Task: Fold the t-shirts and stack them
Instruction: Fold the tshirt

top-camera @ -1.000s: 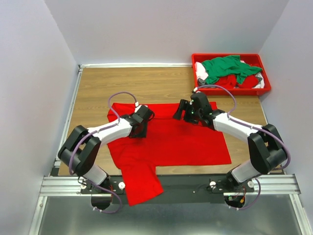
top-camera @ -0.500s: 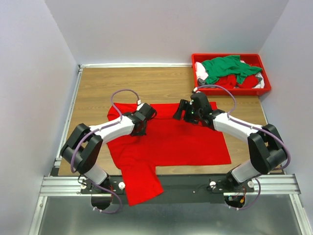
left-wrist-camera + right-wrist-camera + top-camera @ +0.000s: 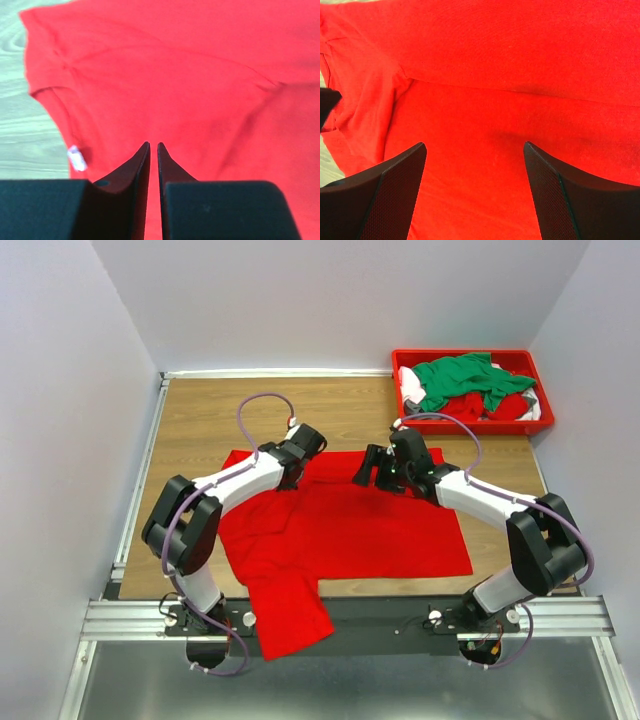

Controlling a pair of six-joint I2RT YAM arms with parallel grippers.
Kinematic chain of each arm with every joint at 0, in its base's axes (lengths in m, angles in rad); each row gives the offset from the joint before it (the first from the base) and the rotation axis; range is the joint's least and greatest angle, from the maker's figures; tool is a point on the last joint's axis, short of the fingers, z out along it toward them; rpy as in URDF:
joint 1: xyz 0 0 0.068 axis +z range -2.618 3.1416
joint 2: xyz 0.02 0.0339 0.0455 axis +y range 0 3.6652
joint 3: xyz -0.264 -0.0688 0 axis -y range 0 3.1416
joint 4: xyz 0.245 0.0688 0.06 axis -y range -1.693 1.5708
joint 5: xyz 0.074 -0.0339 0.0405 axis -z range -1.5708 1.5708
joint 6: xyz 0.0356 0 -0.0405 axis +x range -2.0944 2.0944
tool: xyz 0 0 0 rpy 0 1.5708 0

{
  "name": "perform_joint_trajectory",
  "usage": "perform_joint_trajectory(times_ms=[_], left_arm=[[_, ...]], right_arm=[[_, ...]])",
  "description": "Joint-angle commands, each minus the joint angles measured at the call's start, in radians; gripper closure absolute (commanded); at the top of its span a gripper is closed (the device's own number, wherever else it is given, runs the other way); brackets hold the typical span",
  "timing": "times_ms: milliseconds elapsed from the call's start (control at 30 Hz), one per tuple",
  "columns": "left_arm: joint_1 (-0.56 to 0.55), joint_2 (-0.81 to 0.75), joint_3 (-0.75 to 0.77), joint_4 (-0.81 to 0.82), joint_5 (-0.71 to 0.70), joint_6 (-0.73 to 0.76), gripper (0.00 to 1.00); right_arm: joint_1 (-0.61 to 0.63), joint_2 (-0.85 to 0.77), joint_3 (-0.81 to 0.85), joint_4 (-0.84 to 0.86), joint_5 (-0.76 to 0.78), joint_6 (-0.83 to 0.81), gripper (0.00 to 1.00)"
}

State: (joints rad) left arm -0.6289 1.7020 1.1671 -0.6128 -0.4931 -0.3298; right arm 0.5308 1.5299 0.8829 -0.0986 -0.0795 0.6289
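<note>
A red t-shirt (image 3: pixel 350 530) lies spread on the wooden table (image 3: pixel 200 410), one end hanging over the near edge. My left gripper (image 3: pixel 292 465) is over its far left part, near the collar with a white tag (image 3: pixel 75 157). Its jaws (image 3: pixel 154 145) are closed to a thin slit with nothing between them. My right gripper (image 3: pixel 368 468) hovers over the shirt's far middle, and its jaws (image 3: pixel 475 147) stand wide open above flat red cloth (image 3: pixel 495 60) with nothing between them. More t-shirts, a green one (image 3: pixel 465 375) on red and white ones, sit piled in a bin.
The red plastic bin (image 3: pixel 465 353) stands at the table's far right corner. Grey walls close in the table on the left, back and right. Bare wood shows left of and beyond the shirt. A metal rail (image 3: pixel 350 615) runs along the near edge.
My left gripper has closed from partly open to a slit and moved away from me, towards the shirt's far edge. The right arm has not moved.
</note>
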Motion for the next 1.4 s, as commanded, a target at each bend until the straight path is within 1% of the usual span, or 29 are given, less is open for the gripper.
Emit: perform_joint_trajectory(times_ms=[0,33,67,133,200,233,267,367,500,567,667,933,967,1000,1033,1067,1200,1367], left_arm=[[0.011,-0.005,0.052,-0.059,0.005,0.023,0.65],[0.006,-0.019,0.048,-0.064,0.031,0.009,0.61],[0.000,-0.034,0.019,-0.059,0.056,-0.021,0.60],[-0.029,-0.079,-0.018,-0.038,0.117,-0.044,0.60],[-0.057,-0.100,-0.091,-0.019,0.161,-0.072,0.60],[-0.066,-0.102,-0.092,-0.016,0.169,-0.083,0.60],[-0.078,-0.097,-0.118,-0.015,0.171,-0.090,0.60],[-0.107,-0.068,-0.150,-0.005,0.175,-0.117,0.65],[-0.117,-0.047,-0.158,0.002,0.172,-0.129,0.69],[-0.117,-0.035,-0.147,-0.011,0.142,-0.137,0.70],[-0.120,-0.016,-0.135,-0.028,0.099,-0.141,0.71],[-0.127,0.011,-0.153,-0.011,0.113,-0.138,0.71],[-0.127,0.012,-0.153,-0.015,0.110,-0.138,0.74],[-0.127,0.012,-0.149,-0.018,0.105,-0.140,0.80],[-0.127,0.008,-0.144,-0.030,0.088,-0.141,0.92],[-0.127,0.002,-0.133,-0.037,0.067,-0.146,0.99],[-0.127,-0.008,-0.087,-0.093,0.016,-0.134,1.00],[-0.123,-0.001,-0.014,-0.123,-0.068,-0.077,1.00]], right_arm=[[0.000,-0.013,-0.021,-0.009,-0.017,-0.023,0.15],[0.000,-0.013,-0.022,-0.010,-0.016,-0.023,0.15],[-0.002,-0.013,-0.024,-0.010,-0.016,-0.023,0.15],[-0.002,-0.007,-0.027,-0.010,-0.019,-0.021,0.15],[0.000,0.004,-0.025,-0.010,-0.028,-0.017,0.15],[0.000,0.009,-0.025,-0.010,-0.028,-0.018,0.15],[-0.002,0.012,-0.025,-0.009,-0.031,-0.017,0.15],[-0.002,0.015,-0.027,-0.010,-0.037,-0.014,0.15],[0.000,0.009,-0.030,-0.010,-0.037,-0.014,0.15],[0.000,0.003,-0.033,-0.009,-0.034,-0.015,0.15],[0.000,0.001,-0.038,-0.012,-0.032,-0.017,0.15],[0.000,0.010,-0.039,-0.012,-0.032,-0.014,0.15],[-0.002,0.010,-0.039,-0.012,-0.031,-0.015,0.15],[-0.002,0.009,-0.039,-0.012,-0.029,-0.015,0.15],[0.000,0.007,-0.039,-0.012,-0.029,-0.015,0.15],[0.000,0.006,-0.041,-0.012,-0.026,-0.015,0.15],[-0.002,0.003,-0.044,-0.012,-0.025,-0.014,0.15],[0.000,-0.001,-0.044,-0.013,-0.026,-0.020,0.15]])
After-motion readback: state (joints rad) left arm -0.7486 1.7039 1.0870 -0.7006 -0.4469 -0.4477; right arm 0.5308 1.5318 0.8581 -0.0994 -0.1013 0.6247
